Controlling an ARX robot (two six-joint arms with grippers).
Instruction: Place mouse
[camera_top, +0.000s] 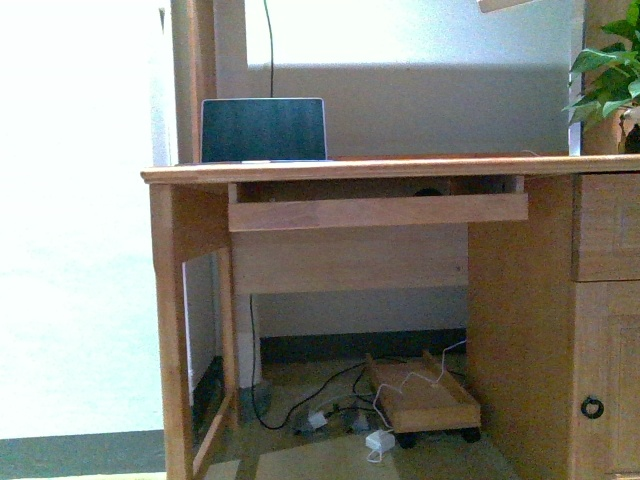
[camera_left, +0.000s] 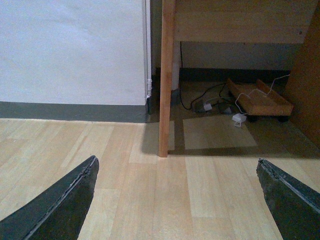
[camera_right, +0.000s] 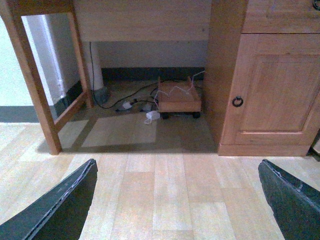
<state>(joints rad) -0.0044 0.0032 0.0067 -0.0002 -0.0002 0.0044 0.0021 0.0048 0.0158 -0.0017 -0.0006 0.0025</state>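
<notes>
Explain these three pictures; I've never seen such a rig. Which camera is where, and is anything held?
This is a robot with two arms. The front view looks from its body at a wooden desk with an open laptop on top and a pull-out tray beneath. The other two come from a camera on each wrist, looking towards the floor. The paired dark wedges are fingers: the left tool and the right tool are both open, holding nothing. The mouse may be the small dark shape on the tray; too small to tell.

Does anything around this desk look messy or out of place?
Only underneath the desk: dark cables and a white adapter lie loose on the floor, and a white cord trails over the wheeled wooden stand.
</notes>
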